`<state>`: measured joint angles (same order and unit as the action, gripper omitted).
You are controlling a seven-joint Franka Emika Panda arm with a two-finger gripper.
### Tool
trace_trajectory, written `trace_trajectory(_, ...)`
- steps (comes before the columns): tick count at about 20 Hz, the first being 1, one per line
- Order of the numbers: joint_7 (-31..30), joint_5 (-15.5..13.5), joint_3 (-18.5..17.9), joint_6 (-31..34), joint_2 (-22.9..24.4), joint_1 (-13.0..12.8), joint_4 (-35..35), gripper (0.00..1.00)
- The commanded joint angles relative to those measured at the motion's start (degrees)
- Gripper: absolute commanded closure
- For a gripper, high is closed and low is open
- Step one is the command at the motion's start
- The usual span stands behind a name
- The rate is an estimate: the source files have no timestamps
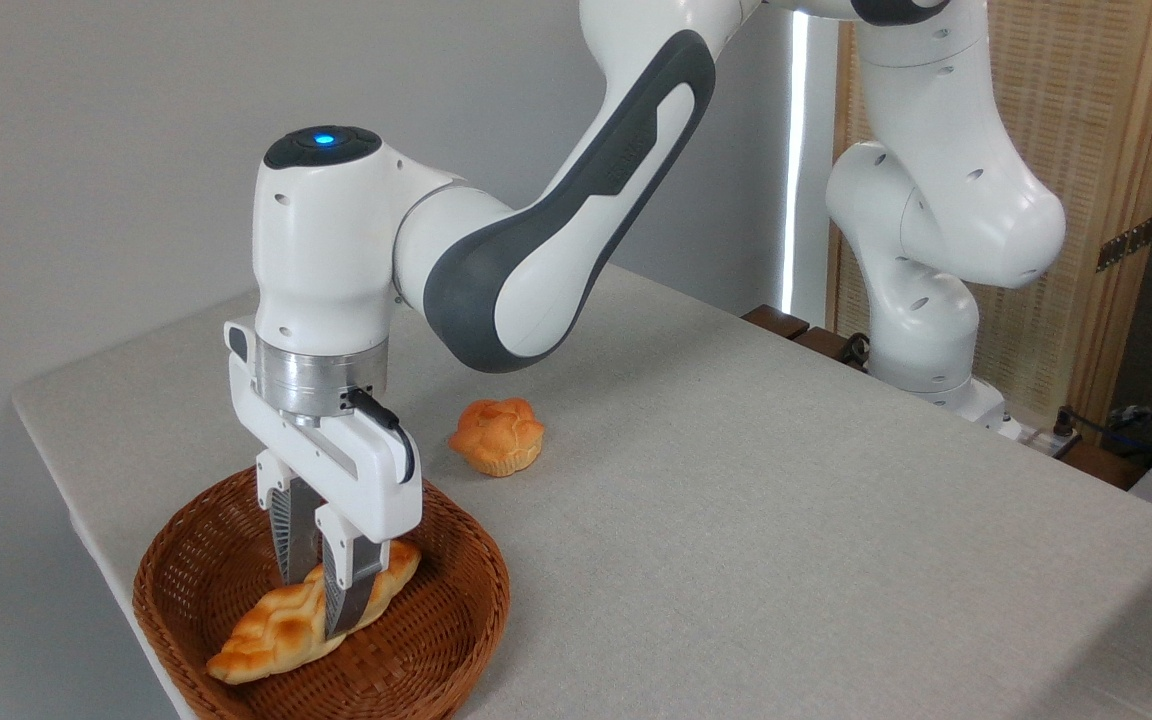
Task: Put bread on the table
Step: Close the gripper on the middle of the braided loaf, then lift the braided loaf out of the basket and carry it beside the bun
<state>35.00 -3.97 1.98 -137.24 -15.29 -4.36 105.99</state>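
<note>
Where the hand [321, 590] straddles it, braided golden bread [276, 625], toasted patches

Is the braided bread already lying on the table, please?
No, the bread lies inside the basket, with the gripper jaws around it.

basket [456, 610]: brown wicker, under the tool
bun [497, 437]: small, orange, right of and behind the tool
screen [1086, 150]: wood-framed, far right

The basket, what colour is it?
Reddish-brown woven wicker basket, shown in the fixed camera view.
</note>
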Motion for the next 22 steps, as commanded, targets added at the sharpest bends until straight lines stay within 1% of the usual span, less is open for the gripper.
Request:
trace_trajectory(1, 0.3, -0.4, 0.1, 0.4, 0.3, 0.0, 0.4, 0.57)
trace_trajectory(5, 0.2, -0.5, 0.1, 1.0, 0.4, 0.0, 0.4, 0.58)
trace_trajectory(8, 0.2, -0.8, 0.1, 3.5, 1.1, 0.0, -0.2, 0.58)
trace_trajectory(11, 0.2, -0.8, 0.1, 10.4, 2.3, 0.1, -1.1, 0.58)
trace_trajectory(13, 0.1, -1.1, 0.1, 13.4, 2.6, 0.1, -2.8, 0.58)
trace_trajectory(14, 0.1, -2.3, 0.1, 14.8, 3.2, 0.1, -3.2, 0.58)
trace_trajectory(16, 0.1, -5.6, -0.3, 15.1, 5.3, 0.1, -3.2, 0.58)
trace_trajectory(18, 0.1, -8.3, -0.6, 15.1, 5.9, 0.1, -4.7, 0.58)
trace_trajectory(20, 0.0, -10.1, -0.6, 15.1, 5.9, 0.2, -5.8, 0.58)
trace_trajectory(21, -0.1, -11.0, -0.6, 15.1, 6.0, 1.2, -6.3, 0.58)
trace_trajectory(22, -0.1, -11.3, -0.6, 15.3, 6.2, 1.5, -6.5, 0.58)
